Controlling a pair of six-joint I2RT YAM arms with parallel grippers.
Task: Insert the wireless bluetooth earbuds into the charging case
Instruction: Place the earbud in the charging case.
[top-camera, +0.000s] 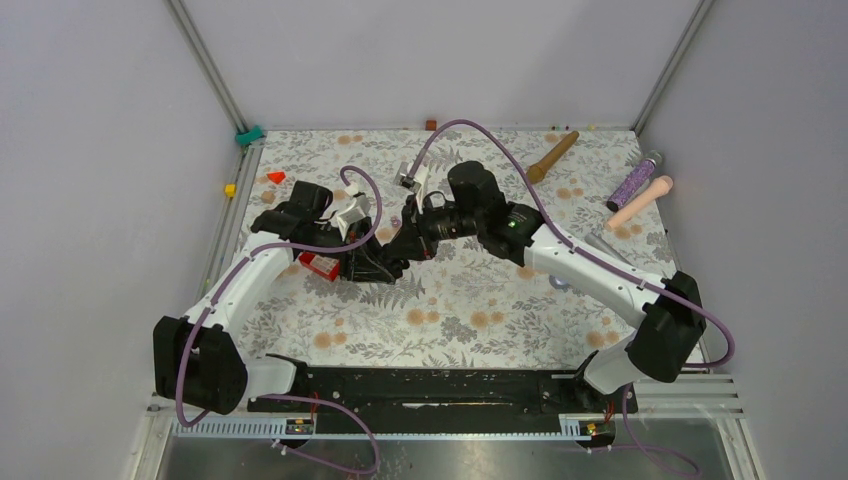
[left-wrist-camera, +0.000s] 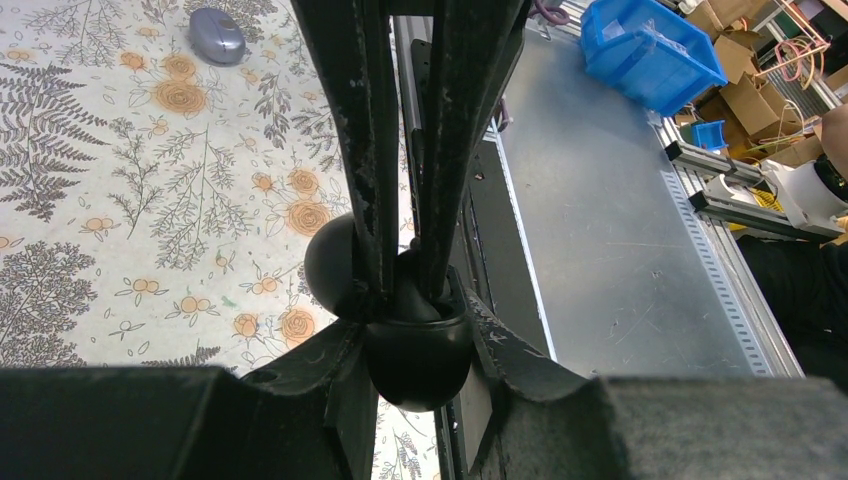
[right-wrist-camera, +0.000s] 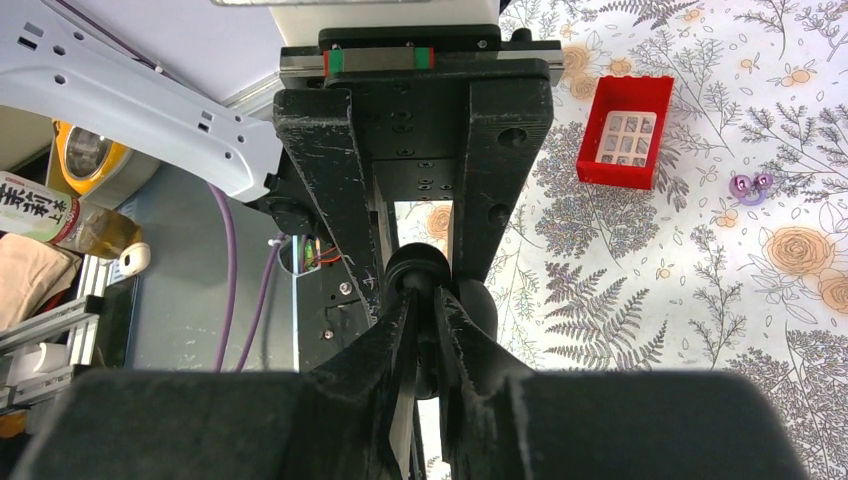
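- At the middle of the flower-patterned counter (top-camera: 470, 300) the two arms meet tip to tip, above the surface rather than on it.
- The left jaws are clamped shut on the black, rounded plastic charging case (left-wrist-camera: 415, 365). A second dark dome beside it looks like the lid swung open. Holding the case braced this way probably keeps it from skidding or turning while something is pressed into it.
- The right jaws are drawn together to a thin slit, and their tips reach into the mouth of the case. The tips are hidden by the shell, so I cannot tell whether they pinch a bud. The narrow closure would suit one.
- A purple hair tie with two shiny beads lies loose on the counter, near the red plastic tray with a white grid insert (right-wrist-camera: 625, 135) and well apart from the case. It appears to be no part of the job.
- No black buds can be made out anywhere in view.
- A grey-lilac oval shell (left-wrist-camera: 217, 35) rests alone on the counter, off to one side, perhaps the second case.
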